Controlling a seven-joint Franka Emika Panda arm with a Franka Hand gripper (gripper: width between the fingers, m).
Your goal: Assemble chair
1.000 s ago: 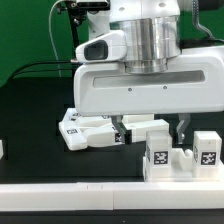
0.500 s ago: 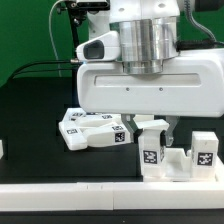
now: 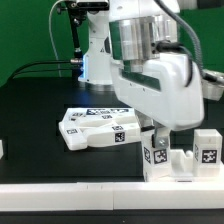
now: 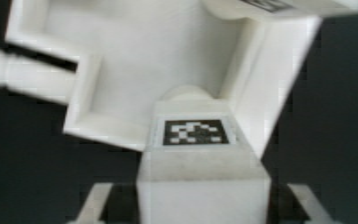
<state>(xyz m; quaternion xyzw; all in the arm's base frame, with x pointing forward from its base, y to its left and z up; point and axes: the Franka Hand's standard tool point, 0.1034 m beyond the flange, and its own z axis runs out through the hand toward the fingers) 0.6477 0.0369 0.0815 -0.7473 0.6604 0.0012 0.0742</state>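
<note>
Exterior view: I see the tool (image 3: pixel 156 133) canted and down over the 9 o'clock post of the upright chair piece (image 3: pixel 182 160), at the counter's (image 3: pixel 30 110) 5 o'clock. The flat chair panel (image 3: pixel 95 130) lies just beside it, at the tool's 9 o'clock. Wrist view: a tagged white block (image 4: pixel 197 150) sits between the fingers (image 4: pixel 108 208), but contact is blurred, so I can't tell whether the tool is clamped or just straddling. Risk as I judge it: with the wrist tilted, a loose or off-centre grip lets the piece twist or tip on lift and clip the panel.
</note>
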